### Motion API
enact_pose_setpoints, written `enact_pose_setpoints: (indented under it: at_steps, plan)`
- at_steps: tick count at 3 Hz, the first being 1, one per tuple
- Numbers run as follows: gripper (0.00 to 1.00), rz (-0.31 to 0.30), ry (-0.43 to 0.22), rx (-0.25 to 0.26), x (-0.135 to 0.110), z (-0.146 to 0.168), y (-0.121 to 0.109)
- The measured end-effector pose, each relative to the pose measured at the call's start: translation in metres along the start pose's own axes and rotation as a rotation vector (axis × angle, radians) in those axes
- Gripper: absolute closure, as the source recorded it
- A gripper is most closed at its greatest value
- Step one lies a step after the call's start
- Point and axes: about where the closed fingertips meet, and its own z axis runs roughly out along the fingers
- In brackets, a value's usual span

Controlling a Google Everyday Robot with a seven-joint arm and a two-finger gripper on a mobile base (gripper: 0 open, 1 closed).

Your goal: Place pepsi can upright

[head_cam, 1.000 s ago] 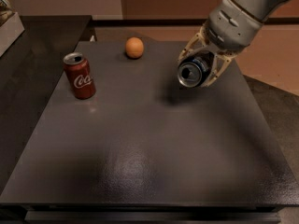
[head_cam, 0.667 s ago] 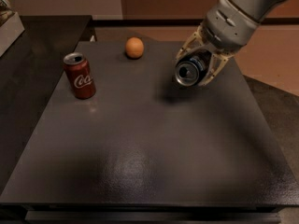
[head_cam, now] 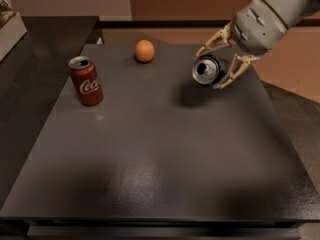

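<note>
The pepsi can (head_cam: 208, 70) is dark with a silver top. It lies on its side in the air, top facing the camera, over the far right part of the dark table (head_cam: 160, 149). Its shadow falls on the table just below it. My gripper (head_cam: 209, 69) comes in from the upper right and is shut on the can, with one finger (head_cam: 212, 43) above it and the other (head_cam: 234, 73) below and to its right. The can's body is mostly hidden behind its top and the fingers.
A red Coca-Cola can (head_cam: 86, 80) stands upright at the table's left. An orange (head_cam: 144, 51) sits at the far edge. A dark counter (head_cam: 30, 59) runs along the left, with a light box (head_cam: 9, 26) on it.
The gripper has turned at the wrist and moved slightly, still holding the can on its side. The red can and the orange have not moved.
</note>
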Motion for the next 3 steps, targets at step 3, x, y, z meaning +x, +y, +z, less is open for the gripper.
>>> enact_pose_setpoints:
  at_steps: [3]
  plan:
    - [1.0,0.178,-0.028,0.141,-0.006,-0.063,-0.014]
